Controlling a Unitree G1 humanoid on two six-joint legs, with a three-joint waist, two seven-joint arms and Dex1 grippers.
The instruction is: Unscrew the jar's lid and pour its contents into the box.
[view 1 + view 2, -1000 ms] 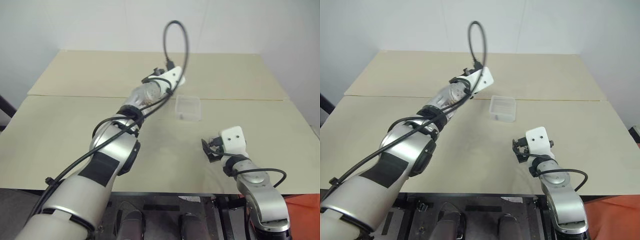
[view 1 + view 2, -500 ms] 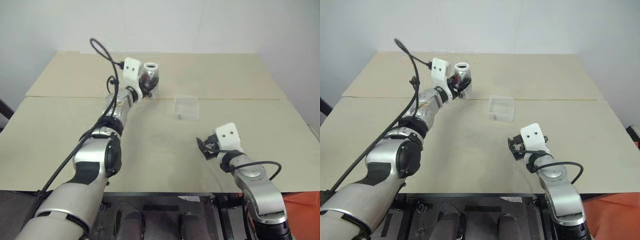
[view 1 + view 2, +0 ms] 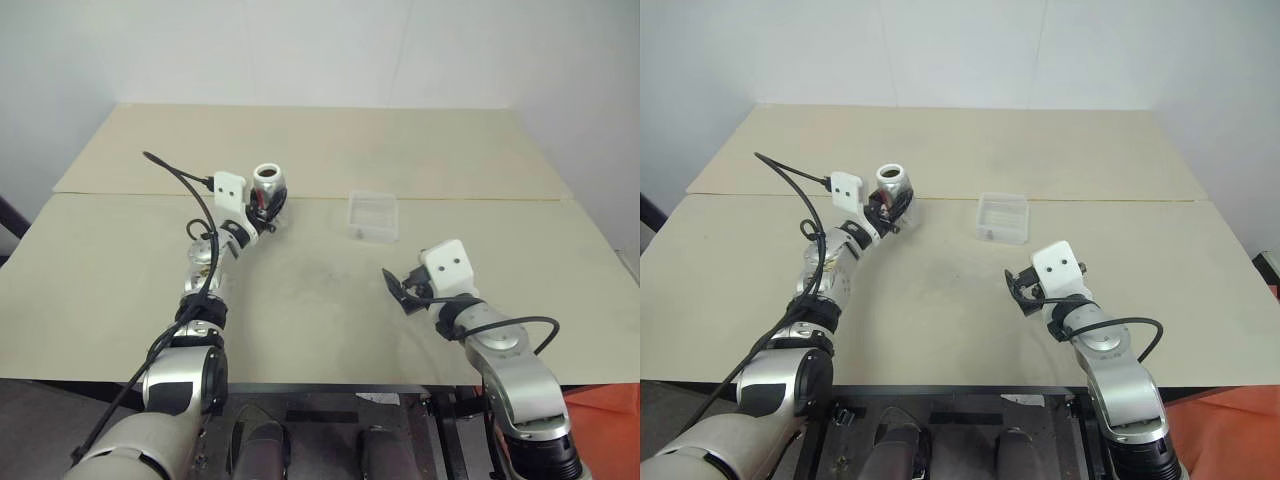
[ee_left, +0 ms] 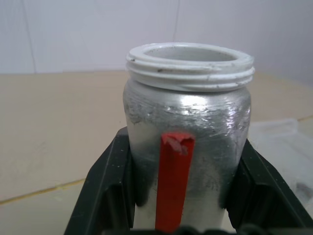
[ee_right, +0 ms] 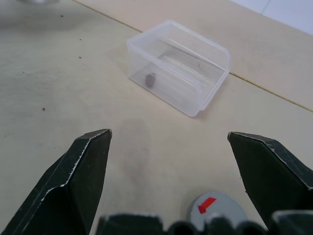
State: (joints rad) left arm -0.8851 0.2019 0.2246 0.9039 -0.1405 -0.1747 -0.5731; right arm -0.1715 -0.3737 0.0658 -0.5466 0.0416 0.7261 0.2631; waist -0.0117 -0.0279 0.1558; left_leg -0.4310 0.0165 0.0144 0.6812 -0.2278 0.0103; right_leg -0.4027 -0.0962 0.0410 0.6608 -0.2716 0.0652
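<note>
While the left gripper (image 4: pixel 178 215) clasps the uncapped silvery, red-striped jar (image 4: pixel 188 132) upright, I judge setting it down steadily left of the small clear plastic box (image 5: pixel 178 66) best, right gripper (image 5: pixel 183 183) gaping empty.

A: Arm finish?
B: Both arms silver-grey metal, black bands at the joints. A loose black cable (image 3: pixel 176 176) loops off the left forearm; another black cable (image 3: pixel 528 326) curls beside the right.
A: Wrists?
B: White block housings; the right wrist housing (image 3: pixel 446 268) has two small dark holes (screws, perhaps).
A: Pincers?
B: Left pincer (image 4: pixel 178 196) and right pincer (image 5: pixel 171 166): two black fingers (image 5: pixel 80 171) each, edges scuffed pale.
</note>
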